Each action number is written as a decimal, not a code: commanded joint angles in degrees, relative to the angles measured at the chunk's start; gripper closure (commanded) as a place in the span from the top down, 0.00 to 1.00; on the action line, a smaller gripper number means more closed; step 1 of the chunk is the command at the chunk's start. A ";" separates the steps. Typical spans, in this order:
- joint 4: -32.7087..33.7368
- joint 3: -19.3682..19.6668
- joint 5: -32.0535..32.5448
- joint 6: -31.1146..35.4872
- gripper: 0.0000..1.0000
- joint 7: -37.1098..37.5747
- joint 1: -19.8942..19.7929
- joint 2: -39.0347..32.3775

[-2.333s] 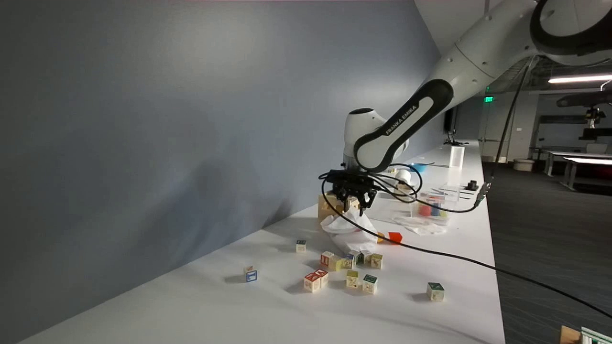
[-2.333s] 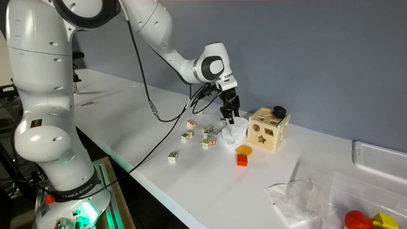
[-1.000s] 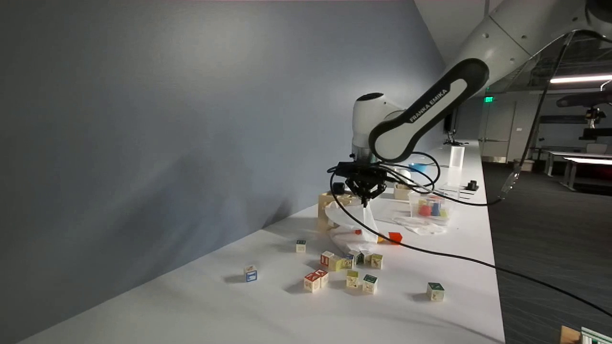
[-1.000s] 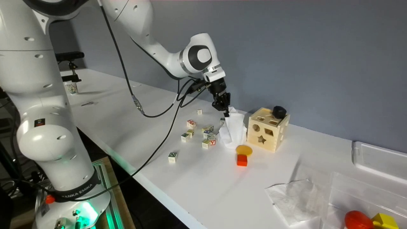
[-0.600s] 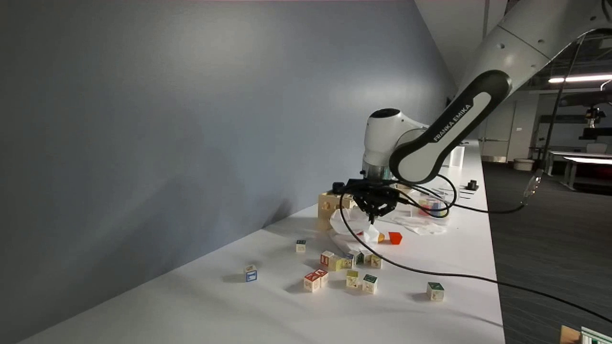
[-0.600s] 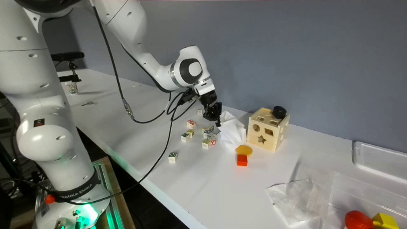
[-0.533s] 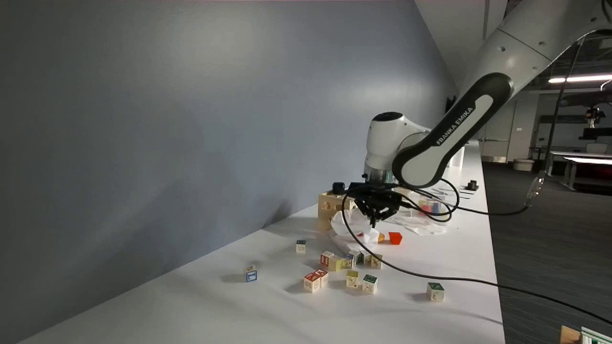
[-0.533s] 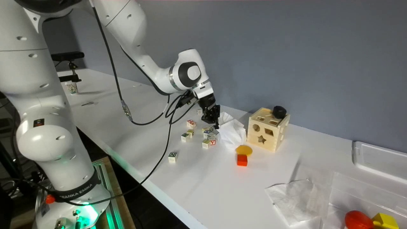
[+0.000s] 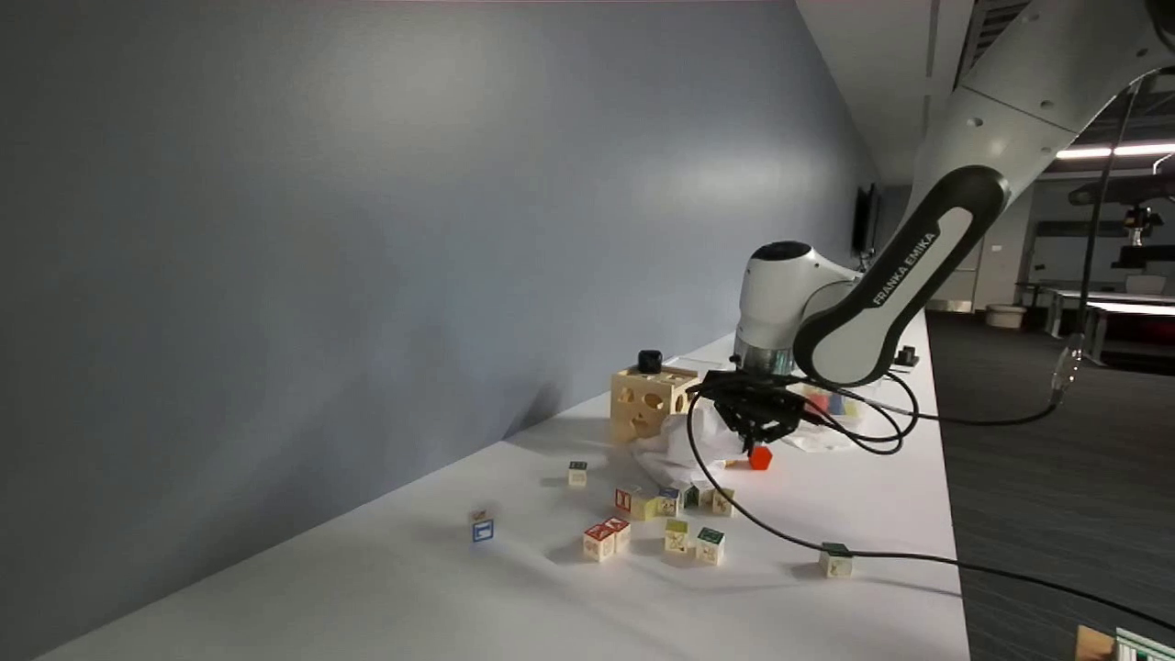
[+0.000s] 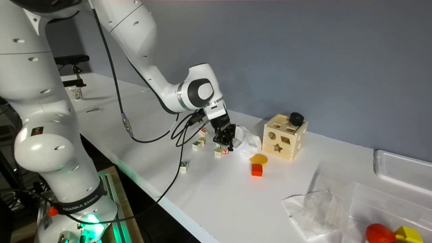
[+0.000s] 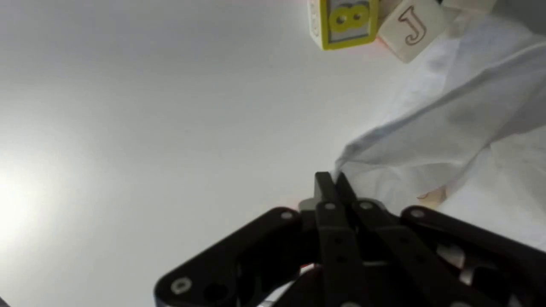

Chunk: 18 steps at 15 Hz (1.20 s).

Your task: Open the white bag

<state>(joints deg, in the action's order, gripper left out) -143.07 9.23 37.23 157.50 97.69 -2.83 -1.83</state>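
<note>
- The white bag (image 11: 465, 119) is pinched at its edge by the tool (image 11: 335, 175), jaws nearly together.
- A wooden box (image 10: 278, 139) is seen beside it on the worktop (image 10: 216, 199).

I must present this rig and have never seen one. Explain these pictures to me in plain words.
The machine is a robot arm ending in a two-fingered gripper. Two views come from cameras outside the robot; the wrist view comes from a camera on its wrist. On the white table lie letter blocks, an orange disc and a red block; a wooden box with shaped holes stands there too. The wrist view shows the gripper closed on the edge of a white bag, which slumps in folds beside the wooden box.
</note>
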 commanded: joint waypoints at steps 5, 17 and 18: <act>-2.14 -0.64 -1.91 0.10 0.54 -2.50 -1.39 4.05; -2.34 -1.54 -4.58 5.73 0.06 -12.40 0.78 4.03; -2.37 -1.57 -5.44 5.70 0.00 -13.07 0.91 3.49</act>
<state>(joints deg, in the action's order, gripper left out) -144.27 7.53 34.86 161.52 87.57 -2.26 2.18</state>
